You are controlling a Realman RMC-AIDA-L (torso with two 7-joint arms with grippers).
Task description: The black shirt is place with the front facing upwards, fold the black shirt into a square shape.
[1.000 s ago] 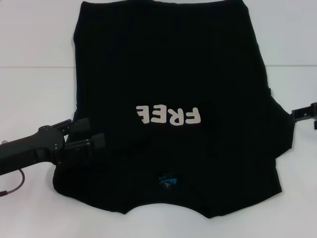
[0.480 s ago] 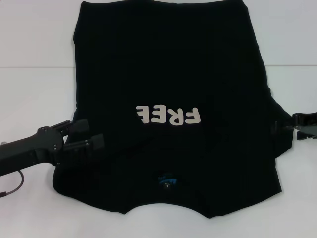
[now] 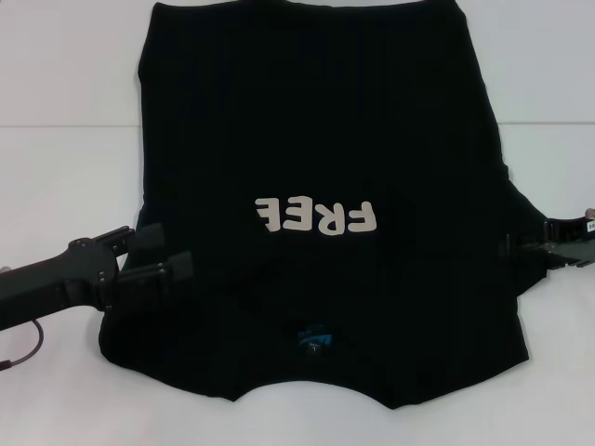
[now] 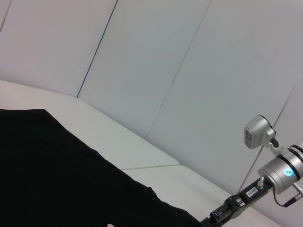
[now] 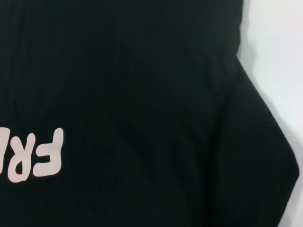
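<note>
Right gripper (image 3: pixel 521 249) advanced onto black shirt (image 3: pixel 316 139) sleeve edge.

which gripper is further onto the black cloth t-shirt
The left gripper: its fingers overlap the black cloth T-shirt; the right gripper only overlaps the sleeve.

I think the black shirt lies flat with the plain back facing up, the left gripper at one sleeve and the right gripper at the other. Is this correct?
Not quite. The black shirt lies front up: the head view shows the white FREE lettering and the blue neck label. The rest holds: left gripper at one sleeve, right gripper at the other.
</note>
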